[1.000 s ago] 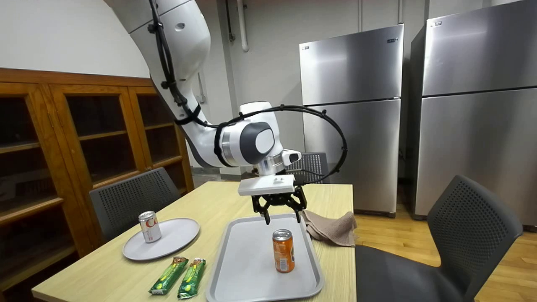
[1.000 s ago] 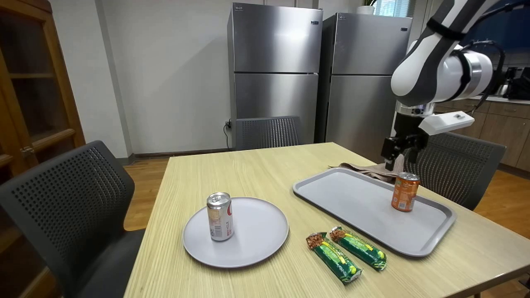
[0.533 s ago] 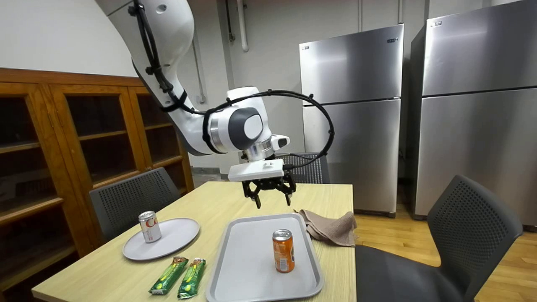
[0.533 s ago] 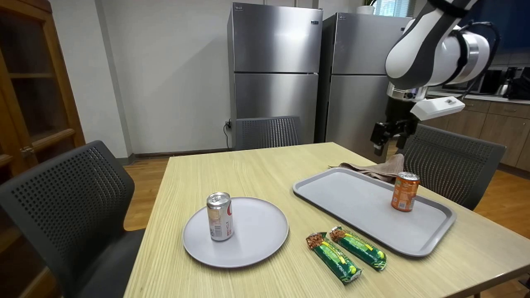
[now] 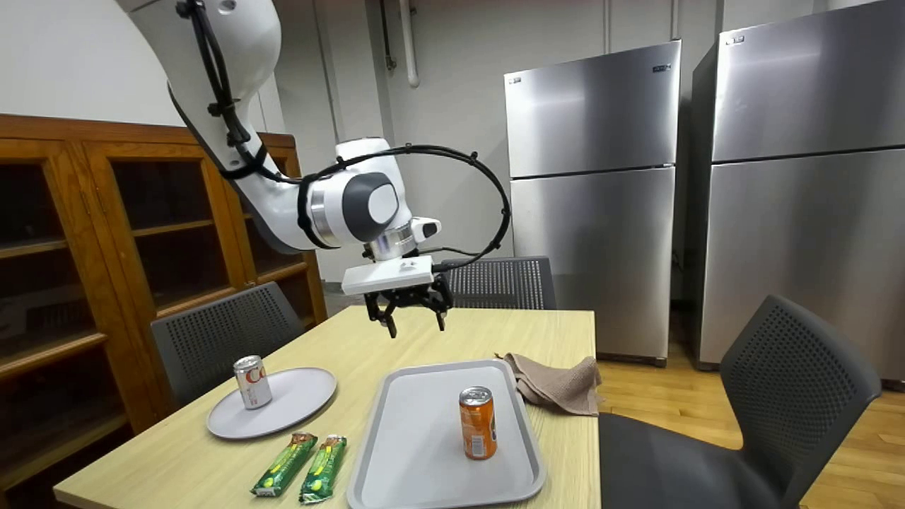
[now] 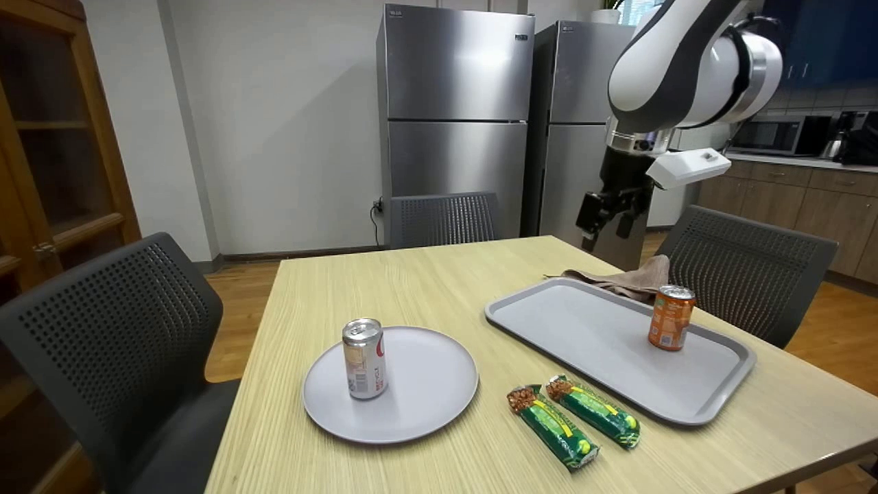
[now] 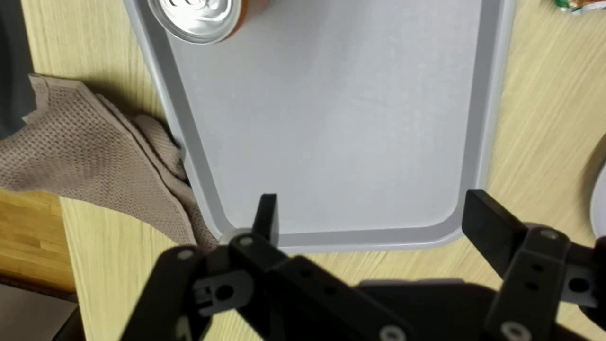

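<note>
In an exterior view, the arm [image 5: 272, 205] extended down from the upper left, its wrist turned so that the tool [image 5: 417, 330] pointed downward, hanging above the worktop [image 5: 353, 346] near the far end of a grey tray [image 5: 421, 431]. In an exterior view, the arm slanted in from the upper right, the tool leaning slightly; the tray lay flat, shallow, with rounded corners and a raised rim, and an orange can [image 6: 672, 319] stood upright on it near one long side. In the wrist view, the fingers [image 7: 492, 232] were spread wide apart, the tray's rounded end and some worktop showing between them. The tray's floor looked smooth and pale, softly shaded near the can, and a brown textured cloth [image 7: 94, 147] lay against its rim.
</note>
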### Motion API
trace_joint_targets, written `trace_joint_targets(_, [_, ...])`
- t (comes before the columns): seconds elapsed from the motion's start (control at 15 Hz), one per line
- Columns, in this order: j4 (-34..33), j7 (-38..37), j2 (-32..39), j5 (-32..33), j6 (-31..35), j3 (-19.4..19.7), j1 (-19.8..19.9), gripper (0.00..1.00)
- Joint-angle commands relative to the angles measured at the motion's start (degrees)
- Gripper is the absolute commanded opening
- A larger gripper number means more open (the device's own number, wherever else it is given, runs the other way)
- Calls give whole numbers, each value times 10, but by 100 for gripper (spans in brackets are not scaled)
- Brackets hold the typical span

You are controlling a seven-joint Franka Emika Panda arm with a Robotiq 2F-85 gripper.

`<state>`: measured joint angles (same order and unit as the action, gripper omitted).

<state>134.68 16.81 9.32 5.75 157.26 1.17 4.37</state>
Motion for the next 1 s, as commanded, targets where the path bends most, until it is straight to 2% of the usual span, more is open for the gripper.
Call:
trace_joint_targets(0.0, [23, -13, -28, -2, 3, -17, -22, 100])
trace_joint_targets(0.93, [19, -39, -17, 11, 5, -78, -109, 100])
